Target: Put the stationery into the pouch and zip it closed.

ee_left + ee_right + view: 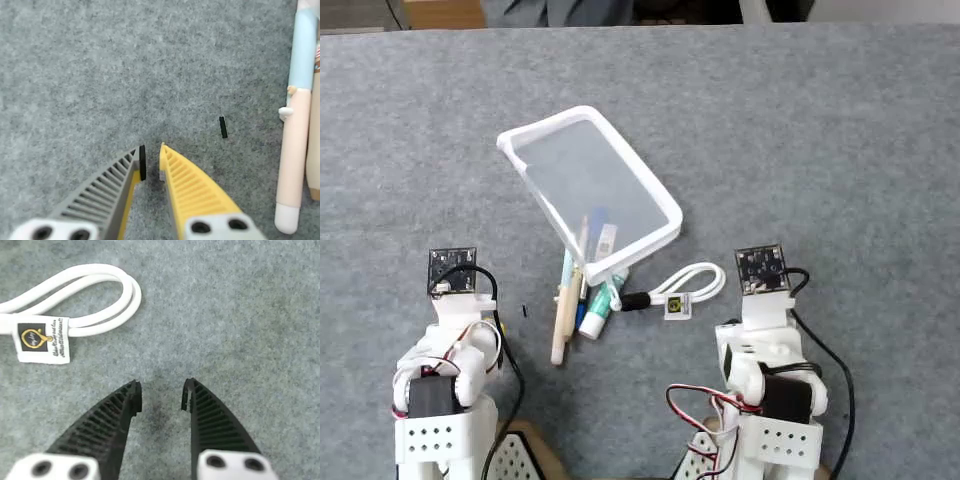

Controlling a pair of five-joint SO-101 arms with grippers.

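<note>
Translucent flat pouch with white trim (548, 124) lies tilted mid grey felt desk (820, 130), mouth toward the arms and unzipped. The stationery is only partly in: a beige wooden-looking pen (560, 322), a blue pen (582, 314) and a teal-and-white tube (601, 300) poke out of the pouch mouth, most of their length outside on the felt. The left wrist view catches a peach-and-pale-blue pen barrel (296, 150) from the same bundle. A white cord loop (131, 294) with a square white tag (42, 338) trails from the pouch mouth corner toward the right arm, and looks like the zip pull. A small black sliver (223, 127) lies loose on the felt beside the pens, away from the pouch. Left claw (151, 162) hangs over bare felt beside the protruding pens, fingers nearly together with a thin gap, gripping nothing. Right claw (161, 392) is just short of the cord loop, released, fingers clearly apart, nothing held. Judged progress: early to midway. Items are started into the pouch but not seated, so pushing them fully in and the whole zip run remain. Room: wide bare felt on every side of the pouch, desk edges well away. The tight spot is the pouch mouth, where the pens, the cord and both arms crowd.
</note>
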